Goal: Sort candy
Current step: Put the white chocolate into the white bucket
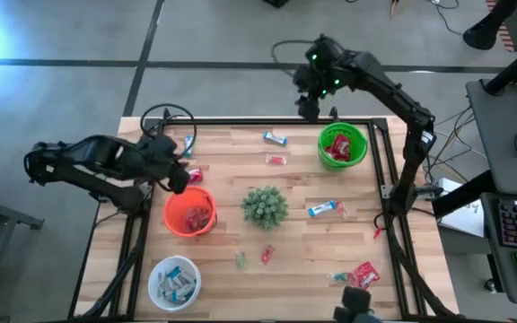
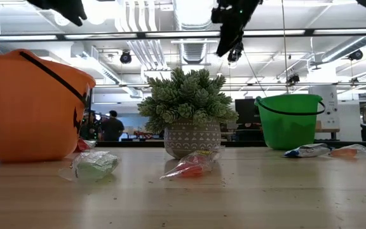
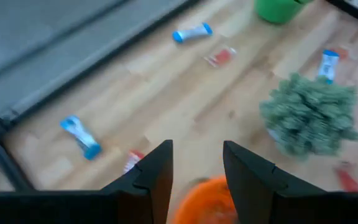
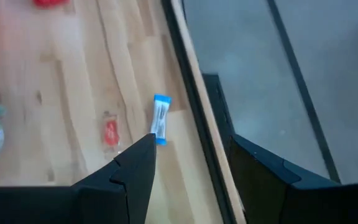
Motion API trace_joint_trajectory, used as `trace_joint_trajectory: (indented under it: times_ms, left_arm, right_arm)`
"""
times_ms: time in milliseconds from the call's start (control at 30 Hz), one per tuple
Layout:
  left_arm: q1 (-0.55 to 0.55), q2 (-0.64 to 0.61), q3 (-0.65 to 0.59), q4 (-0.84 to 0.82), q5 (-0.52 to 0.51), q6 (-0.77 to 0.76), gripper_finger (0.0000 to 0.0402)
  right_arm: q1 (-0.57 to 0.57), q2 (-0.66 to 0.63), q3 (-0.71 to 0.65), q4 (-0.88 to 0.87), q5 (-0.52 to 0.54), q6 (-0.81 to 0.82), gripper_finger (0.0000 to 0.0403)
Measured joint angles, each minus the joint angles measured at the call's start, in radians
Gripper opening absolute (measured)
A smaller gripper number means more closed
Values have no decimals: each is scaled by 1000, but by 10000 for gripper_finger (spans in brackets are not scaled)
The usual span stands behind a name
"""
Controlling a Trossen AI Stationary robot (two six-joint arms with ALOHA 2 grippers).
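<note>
The candy is scattered over the wooden table: a blue-and-white bar and a small red piece lie near the far edge, another blue-and-white bar sits beside the spiky plant, a green piece and a red piece lie in front of it, and red packets rest near the front right corner; some sweets already lie in the orange bowl, the green bowl and the white bowl; each piece looks light, soft and crinkly, its wrapper probably slippery, so a pinch across the narrow middle of a bar seems safest; the left gripper hovers above the orange bowl's far rim, fingers parted and empty; the right gripper hangs high over the table's far edge, near the green bowl, its fingers spread and holding nothing.
</note>
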Motion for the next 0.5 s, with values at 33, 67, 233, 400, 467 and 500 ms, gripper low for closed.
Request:
trace_joint_trajectory:
  times_ms: [33, 67, 233, 400, 467, 500]
  left_arm:
    - [6, -1, 9, -10, -21, 23, 123]
    - [11, -2, 16, -17, -39, 47, 123]
    - [52, -28, 3, -42, -60, 128, 123]
    - [88, -68, -62, -77, -61, 134, 123]
    - [101, -87, -95, -75, -78, 125, 123]
    - [108, -97, -111, -75, -94, 114, 123]
  right_arm:
    - [-9, 0, 19, -1, -19, 15, 189]
    - [-18, 0, 38, 0, -43, 31, 189]
    - [-49, -1, 115, 7, -107, 122, 189]
    - [-49, -1, 119, 86, -108, 147, 189]
    - [-42, 9, 110, 147, -113, 158, 189]
    - [-40, 21, 108, 184, -122, 174, 189]
